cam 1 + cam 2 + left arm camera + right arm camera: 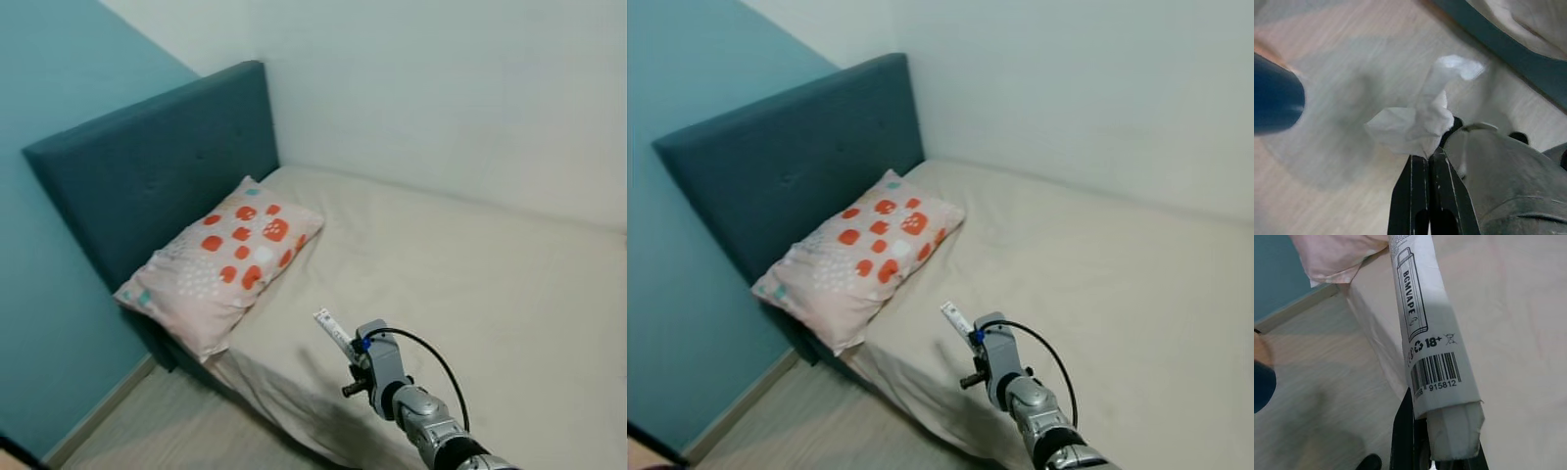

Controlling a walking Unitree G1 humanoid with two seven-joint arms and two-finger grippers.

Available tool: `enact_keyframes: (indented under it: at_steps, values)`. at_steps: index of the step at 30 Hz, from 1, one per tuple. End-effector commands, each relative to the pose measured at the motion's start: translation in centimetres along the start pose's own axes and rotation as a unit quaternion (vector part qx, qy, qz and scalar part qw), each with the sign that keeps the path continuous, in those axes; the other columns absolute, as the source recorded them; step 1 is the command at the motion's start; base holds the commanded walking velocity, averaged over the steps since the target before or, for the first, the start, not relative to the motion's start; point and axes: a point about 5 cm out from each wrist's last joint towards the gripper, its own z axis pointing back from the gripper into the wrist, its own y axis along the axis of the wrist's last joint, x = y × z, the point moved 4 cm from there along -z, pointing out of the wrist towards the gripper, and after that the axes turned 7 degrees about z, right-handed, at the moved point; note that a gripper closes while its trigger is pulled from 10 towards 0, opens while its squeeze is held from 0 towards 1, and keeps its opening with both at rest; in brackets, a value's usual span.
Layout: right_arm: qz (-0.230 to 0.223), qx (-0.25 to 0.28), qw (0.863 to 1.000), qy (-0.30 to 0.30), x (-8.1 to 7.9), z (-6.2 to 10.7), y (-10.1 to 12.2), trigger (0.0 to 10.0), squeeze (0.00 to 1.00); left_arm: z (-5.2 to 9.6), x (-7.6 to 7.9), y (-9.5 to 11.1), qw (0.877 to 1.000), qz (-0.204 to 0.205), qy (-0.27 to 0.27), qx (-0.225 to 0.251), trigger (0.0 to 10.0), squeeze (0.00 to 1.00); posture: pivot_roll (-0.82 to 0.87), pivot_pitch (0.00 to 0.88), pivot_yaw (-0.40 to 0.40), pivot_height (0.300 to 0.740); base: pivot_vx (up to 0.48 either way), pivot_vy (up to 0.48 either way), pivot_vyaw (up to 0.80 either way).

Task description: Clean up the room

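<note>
My right gripper [345, 345] is raised over the near edge of the bed [470, 284] and is shut on a long white vape box [1430, 333] printed with a barcode; the box [331, 333] sticks up and left from the fingers [1403, 431]. In the left wrist view my left gripper [1428, 164] is shut on a crumpled white tissue [1415, 122], held low above the wooden floor [1327, 161]. A pillow [220, 259] with orange spots lies at the head of the bed against the teal headboard [157, 166].
The bed fills the corner, with a white wall behind and a teal wall [49, 196] on the left. A strip of wood floor [167, 431] runs between the teal wall and the bed. A dark blue rounded object [1273, 98] is close to the left gripper.
</note>
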Motion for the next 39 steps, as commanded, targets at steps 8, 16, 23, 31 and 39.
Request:
enact_keyframes:
  at_steps: [8, 16, 23, 31, 39]
  values:
    - [-0.013, -0.003, 1.000, 0.009, -0.5, 0.0, -0.3, 10.0, 0.00, 2.8, 0.9, -8.1, 0.986, -0.060, -0.020, -0.156, 10.0, 0.00, -0.05, 0.042, 0.004, 0.740, 0.000, 0.000, 0.68]
    - [-0.013, -0.004, 1.000, 0.008, -0.4, 0.0, -0.3, 10.0, 0.00, 2.6, 1.0, -7.9, 0.986, -0.063, -0.021, -0.152, 10.0, 0.00, -0.07, 0.042, 0.000, 0.740, 0.000, 0.000, 0.68]
    - [-0.013, -0.005, 1.000, 0.008, -0.3, 0.0, -0.3, 10.0, 0.00, 2.4, 1.1, -7.5, 0.987, -0.062, -0.023, -0.144, 10.0, 0.00, -0.08, 0.034, -0.003, 0.740, 0.000, 0.000, 0.68]
    - [-0.010, -0.007, 1.000, 0.006, 0.0, 0.1, -0.4, 10.0, 0.00, 1.6, 1.5, -5.7, 0.993, -0.035, -0.024, -0.113, 10.0, 0.00, -0.09, 0.035, -0.007, 0.740, 0.000, 0.000, 0.68]
    - [-0.007, -0.005, 1.000, 0.010, 0.0, 0.1, -0.3, 10.0, 0.00, 0.6, 0.0, -2.9, 0.998, 0.017, 0.023, -0.062, 10.0, 0.00, -0.09, 0.040, -0.010, 0.740, 0.000, 0.000, 0.68]
